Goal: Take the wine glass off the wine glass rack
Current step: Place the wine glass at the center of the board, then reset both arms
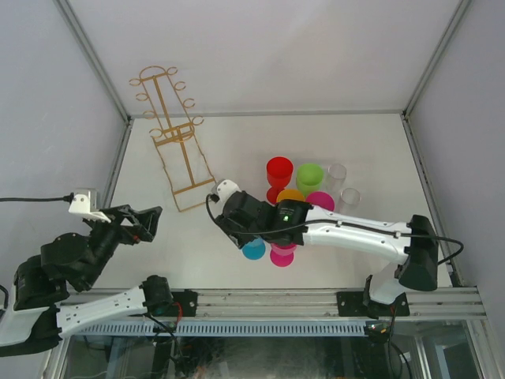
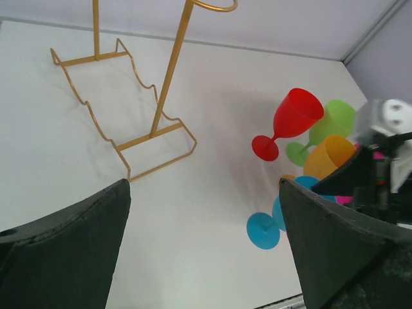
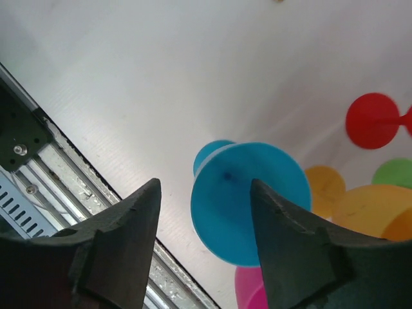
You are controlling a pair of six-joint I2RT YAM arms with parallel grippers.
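Gold wire makes up the wine glass rack [image 2: 170,69], which stands tall and thin at the far left of the table [image 1: 355,142], close to the back wall. None of the curled hooks that I can see carries a glass. The blue wine glass [image 3: 222,206] is well apart from it, down on the table near the front edge, right under the right gripper [image 3: 205,187]. That pincer is released: its two dark fingers stand apart above the blue glass with a clear gap on one side, clamping nothing. To my eye the glass is off the rack and set down, and the arm hovers there only because this is the drop spot.

The spot makes sense, since the blue glass sits at the near end of a cluster. A pink glass [image 1: 282,254] is just beside it. Farther back stand a red glass [image 1: 278,170], a green glass [image 1: 309,177] and an orange glass [image 1: 290,195], with two clear tumblers [image 1: 337,175] on the right. The glasses seem to be gathered here, away from the stand.

The left gripper [image 2: 205,190] is also released, spread wide and empty. It hangs high on the left, pointed toward the rack's base, probably waiting clear of the other arm.

The table top is plain matte white. Pale panels close it in at the back and sides, with metal struts at the corners. An aluminium rail [image 1: 276,300] along the near edge carries both arm bases.
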